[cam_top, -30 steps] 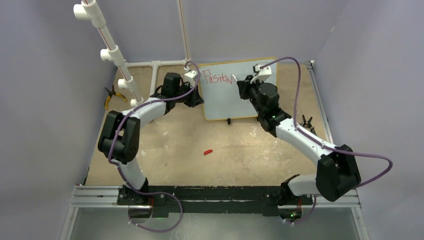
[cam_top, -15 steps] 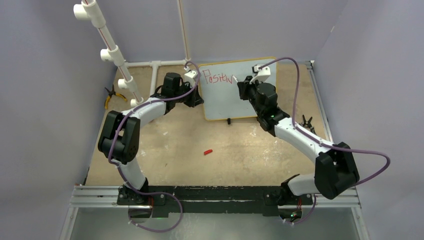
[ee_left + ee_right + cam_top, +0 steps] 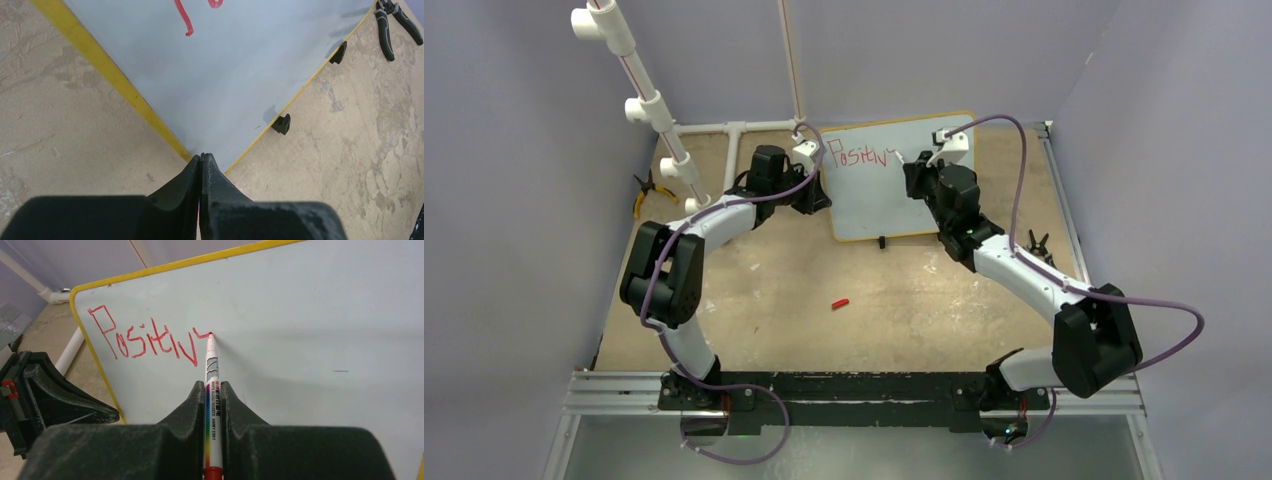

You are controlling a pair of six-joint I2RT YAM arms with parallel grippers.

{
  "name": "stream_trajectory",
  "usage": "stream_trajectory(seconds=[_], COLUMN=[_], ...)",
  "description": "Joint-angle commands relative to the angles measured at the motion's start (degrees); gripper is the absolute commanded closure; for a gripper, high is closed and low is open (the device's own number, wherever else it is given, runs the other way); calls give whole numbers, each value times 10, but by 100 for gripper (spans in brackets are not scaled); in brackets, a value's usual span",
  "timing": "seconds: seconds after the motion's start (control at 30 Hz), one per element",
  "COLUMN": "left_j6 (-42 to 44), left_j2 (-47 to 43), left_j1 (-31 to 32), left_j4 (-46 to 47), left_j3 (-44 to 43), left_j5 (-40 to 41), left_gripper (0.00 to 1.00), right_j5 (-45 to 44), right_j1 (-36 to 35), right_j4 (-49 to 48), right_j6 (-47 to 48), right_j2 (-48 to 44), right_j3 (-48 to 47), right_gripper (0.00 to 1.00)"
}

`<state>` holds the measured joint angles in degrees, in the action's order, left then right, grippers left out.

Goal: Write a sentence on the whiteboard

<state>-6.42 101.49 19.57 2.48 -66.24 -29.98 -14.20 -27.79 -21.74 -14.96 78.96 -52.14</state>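
The whiteboard [image 3: 874,205] lies at the back of the table, yellow-framed, with small black feet [image 3: 281,124]. Red handwriting, the start of the sentence [image 3: 861,158], reads roughly "Positiv" [image 3: 145,342] along the board's top left. My right gripper [image 3: 213,385] is shut on a white marker [image 3: 212,370] with a rainbow stripe. The marker's red tip touches the board just right of the last letter, at the end of a short fresh stroke. My left gripper [image 3: 201,157] is shut, its tips at the near left corner of the whiteboard frame [image 3: 125,90].
A red marker cap [image 3: 840,303] lies mid-table. Yellow-handled pliers [image 3: 646,195] sit at the left edge, black pliers [image 3: 1036,245] to the right of the board. A white pipe frame [image 3: 659,110] rises at back left. Walls close in on three sides.
The right gripper has shifted slightly right with the marker, adding a small stroke after the last letter. The left arm has not moved.
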Motion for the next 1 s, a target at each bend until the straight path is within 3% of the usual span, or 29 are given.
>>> stream_trajectory(seconds=[0.0, 0.37, 0.97], left_j6=[0, -1, -1], left_j2=[-20, -17, -19], left_j1=[1, 1, 1], left_j4=[17, 17, 16], left_j3=[-14, -15, -16], left_j5=[-8, -7, -7], left_gripper=[100, 100, 100], right_j5=[-32, 16, 9], right_j1=[10, 10, 10], right_j4=[-2, -38, -18], right_j6=[-4, 13, 18], right_j2=[-17, -60, -20], right_j3=[4, 13, -10], right_gripper=[100, 100, 100])
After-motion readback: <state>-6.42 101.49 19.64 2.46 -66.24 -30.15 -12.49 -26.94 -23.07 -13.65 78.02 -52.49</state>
